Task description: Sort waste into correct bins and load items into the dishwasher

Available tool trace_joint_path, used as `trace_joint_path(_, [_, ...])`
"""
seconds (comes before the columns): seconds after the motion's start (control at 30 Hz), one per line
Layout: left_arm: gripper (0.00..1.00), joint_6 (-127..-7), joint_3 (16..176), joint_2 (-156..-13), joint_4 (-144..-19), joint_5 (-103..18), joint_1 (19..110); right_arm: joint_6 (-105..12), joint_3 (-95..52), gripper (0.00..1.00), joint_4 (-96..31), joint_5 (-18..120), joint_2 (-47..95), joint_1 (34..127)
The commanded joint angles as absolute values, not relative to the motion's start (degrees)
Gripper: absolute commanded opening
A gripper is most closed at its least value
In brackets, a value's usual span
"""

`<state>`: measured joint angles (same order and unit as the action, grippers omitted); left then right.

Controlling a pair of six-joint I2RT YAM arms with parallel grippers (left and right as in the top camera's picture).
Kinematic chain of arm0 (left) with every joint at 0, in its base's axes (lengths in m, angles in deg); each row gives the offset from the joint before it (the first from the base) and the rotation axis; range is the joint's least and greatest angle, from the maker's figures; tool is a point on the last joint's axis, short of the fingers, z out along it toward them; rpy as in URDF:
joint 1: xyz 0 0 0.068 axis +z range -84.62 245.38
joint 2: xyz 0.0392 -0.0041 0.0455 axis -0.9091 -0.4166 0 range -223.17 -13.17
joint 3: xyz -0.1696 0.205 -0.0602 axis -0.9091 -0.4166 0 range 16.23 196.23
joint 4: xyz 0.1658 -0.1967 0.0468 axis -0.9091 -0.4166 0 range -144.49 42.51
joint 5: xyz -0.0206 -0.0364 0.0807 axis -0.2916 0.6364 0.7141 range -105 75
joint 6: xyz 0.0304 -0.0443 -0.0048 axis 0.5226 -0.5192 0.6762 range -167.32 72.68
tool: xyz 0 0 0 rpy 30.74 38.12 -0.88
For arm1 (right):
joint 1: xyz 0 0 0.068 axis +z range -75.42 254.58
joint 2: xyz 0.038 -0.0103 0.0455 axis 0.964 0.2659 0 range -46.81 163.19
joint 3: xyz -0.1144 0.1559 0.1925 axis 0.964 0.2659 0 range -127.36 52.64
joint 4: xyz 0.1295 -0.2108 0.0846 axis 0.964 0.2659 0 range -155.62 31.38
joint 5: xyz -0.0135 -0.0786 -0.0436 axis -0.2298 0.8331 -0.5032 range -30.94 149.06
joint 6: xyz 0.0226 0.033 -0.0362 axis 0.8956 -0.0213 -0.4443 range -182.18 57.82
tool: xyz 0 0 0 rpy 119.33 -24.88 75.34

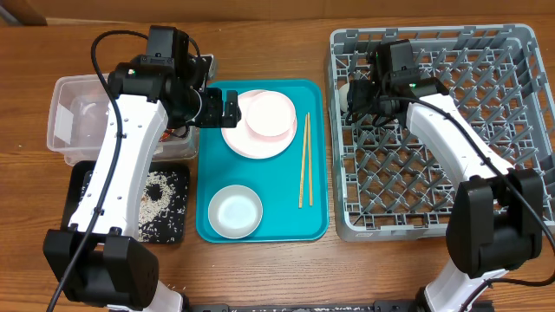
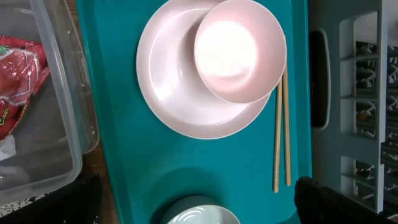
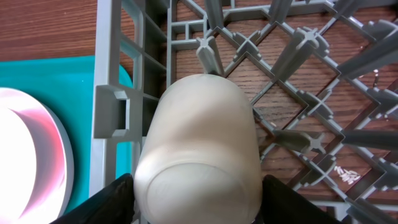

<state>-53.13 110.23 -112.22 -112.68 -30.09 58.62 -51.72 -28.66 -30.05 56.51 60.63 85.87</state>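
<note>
On the teal serving tray (image 1: 276, 178) lie the pale pink plate (image 1: 238, 139) with the pink bowl (image 1: 268, 115) on it, two chopsticks (image 1: 304, 160) and the small white bowl (image 1: 234, 211). My left gripper (image 1: 218, 107) is open and empty above the tray's left side; its wrist view shows the plate (image 2: 174, 99), bowl (image 2: 239, 50), chopsticks (image 2: 281, 137) and white bowl (image 2: 202, 216). My right gripper (image 3: 198, 202) holds the cream cup (image 3: 199, 137), base toward the camera, at the left edge of the grey dish rack (image 1: 486, 130).
The clear tub (image 1: 61, 121) at the left holds the red wrapper (image 2: 18, 68) and a white tissue (image 2: 7, 152). The black tray (image 1: 173, 227) in front of it holds rice grains (image 1: 158, 195). The rack's wall (image 3: 112, 93) stands between cup and teal tray.
</note>
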Motion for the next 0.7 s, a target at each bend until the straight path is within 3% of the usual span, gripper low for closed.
trace_joint_path(0.0, [1.00,-52.64,110.58,-111.21,-112.83,-29.59,58.07,-51.96,-28.31,0.62,-30.40,56.49,60.87,85.87])
trace_joint_path(0.67, [1.00,-52.64,110.58,-111.21,-112.83,-29.59,58.07,-53.56,-36.63,0.59,-25.02,58.20,60.85,85.87])
